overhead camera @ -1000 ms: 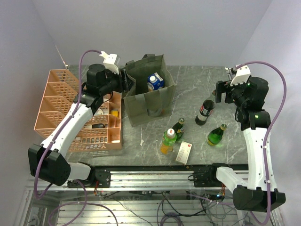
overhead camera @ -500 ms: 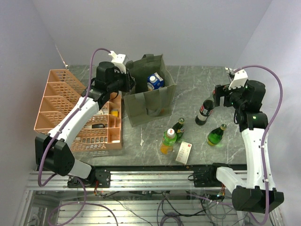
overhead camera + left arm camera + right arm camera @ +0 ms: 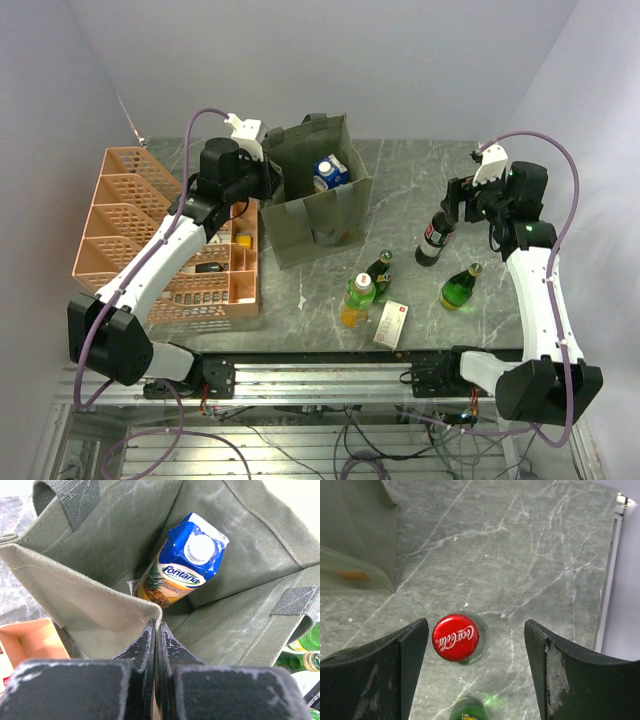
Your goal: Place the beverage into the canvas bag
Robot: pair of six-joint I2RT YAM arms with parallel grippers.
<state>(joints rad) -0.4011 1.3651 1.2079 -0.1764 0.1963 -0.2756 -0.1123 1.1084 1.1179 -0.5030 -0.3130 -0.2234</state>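
The olive-green canvas bag stands open at the table's back middle, with a blue Fontana juice carton upright inside it. My left gripper is shut on the bag's near rim, its pinched fingers holding the fabric edge. A dark cola bottle with a red cap stands upright at the right. My right gripper hangs open above it. The cap lies between the fingers, nearer the left one, and touches neither.
A salmon-pink lattice crate sits left of the bag, under the left arm. In front of the bag are two green bottles, an orange drink with a white cap and a white box.
The left gripper has closed onto the bag's rim. The right gripper has moved left over the cola bottle, and its fingers have narrowed a little.
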